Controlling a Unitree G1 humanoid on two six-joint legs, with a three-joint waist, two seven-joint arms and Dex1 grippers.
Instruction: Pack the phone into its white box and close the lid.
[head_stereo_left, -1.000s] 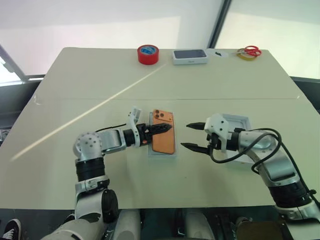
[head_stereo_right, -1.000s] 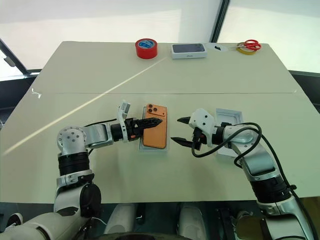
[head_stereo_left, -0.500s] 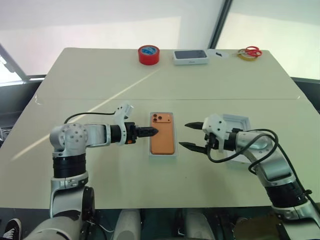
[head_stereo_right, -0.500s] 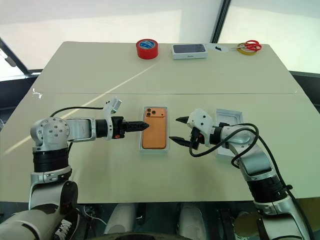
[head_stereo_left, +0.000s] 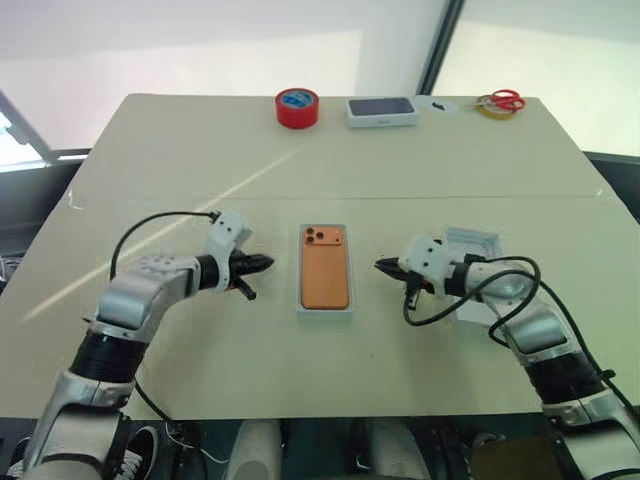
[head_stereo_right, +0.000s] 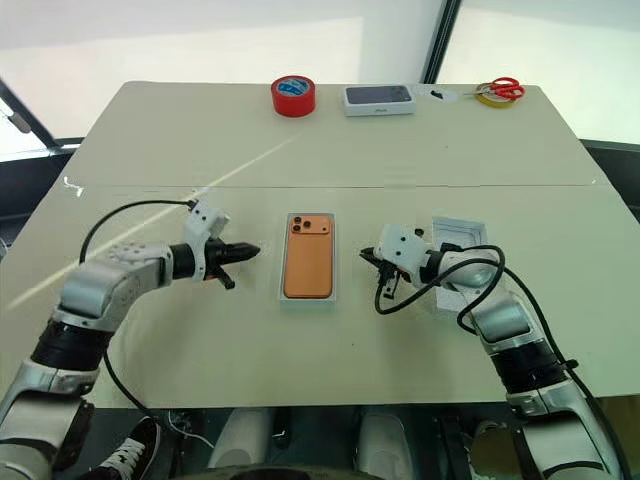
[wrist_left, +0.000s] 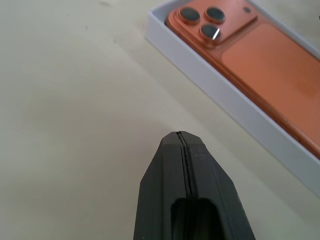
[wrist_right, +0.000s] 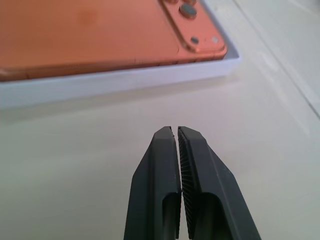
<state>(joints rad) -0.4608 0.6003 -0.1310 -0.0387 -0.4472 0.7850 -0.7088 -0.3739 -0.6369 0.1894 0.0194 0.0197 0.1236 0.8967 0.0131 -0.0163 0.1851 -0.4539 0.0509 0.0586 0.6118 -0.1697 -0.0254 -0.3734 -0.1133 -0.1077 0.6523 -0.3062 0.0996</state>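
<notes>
On the table (head_stereo_left: 200, 150), the phone (head_stereo_left: 324, 278) lies camera-side up inside the white box (head_stereo_left: 301, 290). Either side of it, the left gripper (head_stereo_left: 262, 265) and right gripper (head_stereo_left: 382, 265) are closed and empty.

Your two head cameras look forward and down over the table (head_stereo_left: 200, 340). Each wrist camera sits low and close, both facing the phone (wrist_left: 260, 60) in the white box (wrist_left: 225, 100).

Beige table (head_stereo_left: 200, 140), sunlit streak; pale wall, perhaps windows, behind
</notes>
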